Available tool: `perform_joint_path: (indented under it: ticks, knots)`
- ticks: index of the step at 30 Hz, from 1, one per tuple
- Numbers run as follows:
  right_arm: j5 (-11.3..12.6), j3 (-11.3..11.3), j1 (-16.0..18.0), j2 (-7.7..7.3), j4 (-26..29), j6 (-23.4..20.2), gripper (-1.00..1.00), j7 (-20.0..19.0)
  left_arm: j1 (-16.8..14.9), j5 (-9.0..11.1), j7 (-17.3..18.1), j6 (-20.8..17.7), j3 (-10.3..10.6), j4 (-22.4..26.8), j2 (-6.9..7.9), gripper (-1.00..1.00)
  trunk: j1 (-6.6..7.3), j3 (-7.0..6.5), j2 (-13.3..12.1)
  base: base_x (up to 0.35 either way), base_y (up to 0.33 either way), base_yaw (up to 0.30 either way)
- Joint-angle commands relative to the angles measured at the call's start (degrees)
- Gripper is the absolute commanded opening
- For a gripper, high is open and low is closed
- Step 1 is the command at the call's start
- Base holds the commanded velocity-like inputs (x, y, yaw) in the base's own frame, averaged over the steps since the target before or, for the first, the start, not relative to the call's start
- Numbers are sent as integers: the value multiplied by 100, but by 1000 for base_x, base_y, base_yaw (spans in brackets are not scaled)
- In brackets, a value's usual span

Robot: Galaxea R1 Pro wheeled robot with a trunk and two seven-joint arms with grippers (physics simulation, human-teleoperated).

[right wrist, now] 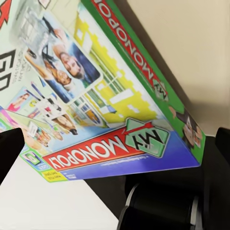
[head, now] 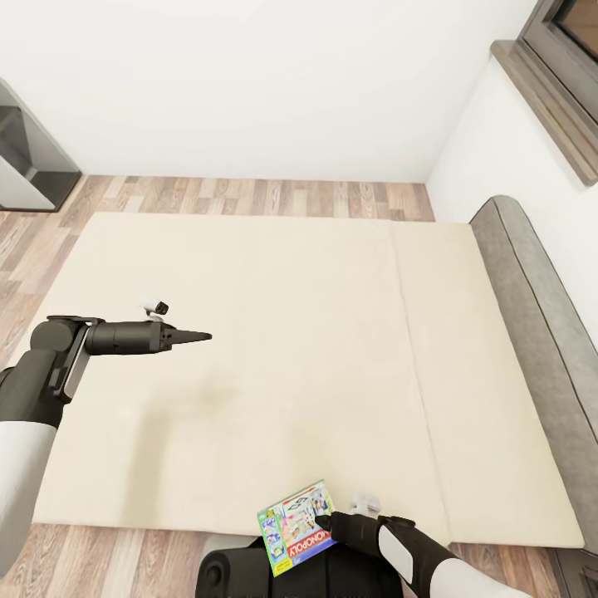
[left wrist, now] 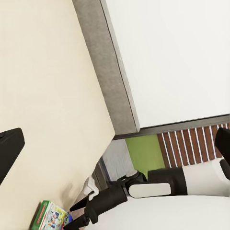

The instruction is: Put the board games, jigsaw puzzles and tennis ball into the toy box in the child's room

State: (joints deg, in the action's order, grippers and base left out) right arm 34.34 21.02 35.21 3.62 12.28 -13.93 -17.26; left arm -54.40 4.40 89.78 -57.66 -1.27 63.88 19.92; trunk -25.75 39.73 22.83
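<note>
A My Monopoly board game [head: 295, 525] with a green rim lies tilted at the front edge of the cream bed [head: 291, 332], partly overhanging my base. My right gripper [head: 321, 522] is at the box's right corner. In the right wrist view the board game [right wrist: 96, 96] lies between the right gripper's [right wrist: 120, 136] fingers [right wrist: 10, 153], which stand wide apart. My left gripper [head: 203, 336] hovers over the bed's left half, pointing right. In the left wrist view the left gripper [left wrist: 120, 136] has its fingers [left wrist: 9, 148] far apart and nothing between them; the board game [left wrist: 50, 216] shows far off.
A grey padded headboard [head: 531, 274] runs along the bed's right side, under a dark window frame [head: 556, 83]. A grey cabinet [head: 25, 158] stands at the back left. Wooden floor [head: 249, 195] lies between the bed and the white far wall.
</note>
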Motion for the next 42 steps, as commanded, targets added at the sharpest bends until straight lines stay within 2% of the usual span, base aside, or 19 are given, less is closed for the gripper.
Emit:
perform_joint_path:
  ticks: [1, 14, 29, 42]
  knots:
    - [28, 16, 3, -1, 2, -22, 100, -5, -2, -1, 22, -61, 3, 1, 3, 100, -3, 10, 9, 0, 0, 0]
    - [28, 16, 3, -1, 2, -22, 100, -5, -1, -1, 22, -61, 4, 1, 3, 100, -3, 27, 9, 0, 0, 0]
    - [28, 16, 3, -1, 2, -22, 100, -5, -1, -1, 22, -61, 4, 1, 3, 100, -3, 146, 9, 0, 0, 0]
    - [28, 16, 3, -1, 2, -22, 100, -5, -1, -1, 22, -61, 4, 1, 3, 100, -3, 158, 9, 0, 0, 0]
